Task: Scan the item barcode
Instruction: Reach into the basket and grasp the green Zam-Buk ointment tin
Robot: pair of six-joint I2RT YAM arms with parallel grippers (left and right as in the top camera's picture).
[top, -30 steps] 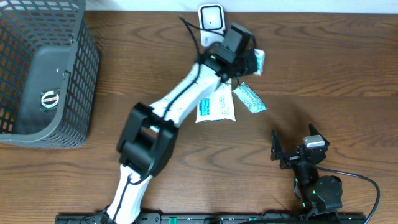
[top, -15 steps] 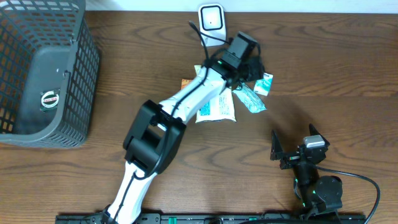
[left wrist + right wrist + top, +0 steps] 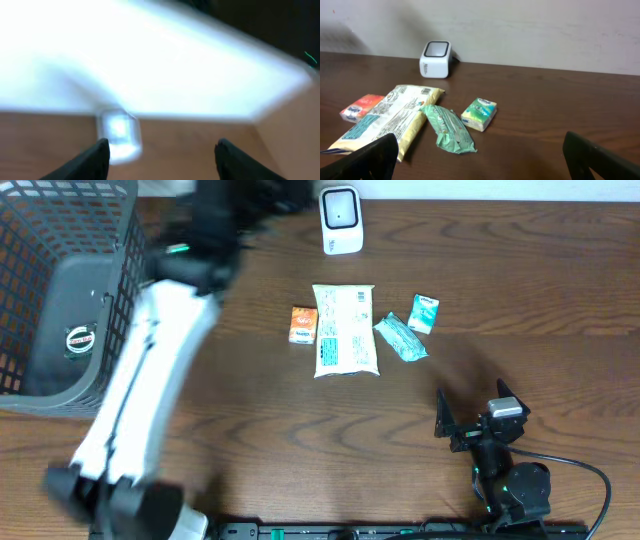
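scanner [image 3: 436, 66] sitting at far edge of table [image 3: 560, 100] | orange pkt [image 3: 362, 107], big bag [image 3: 390, 122], green wrapper [image 3: 448, 129], sm green box [image 3: 479, 114] lying in row nearer cam | r gripper [image 3: 480, 145] gaping wide

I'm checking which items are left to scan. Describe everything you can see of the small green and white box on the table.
The small green and white box is a compact rectangular pack with a printed green top, a white patch and a pale yellowish side. Whether it is cardboard or film wrap, I cannot tell. It looks closed and lies flat on the brown wooden table, slightly askew, at the right end of the items. The green packet lies close beside it; contact is unclear. Nothing grips it.
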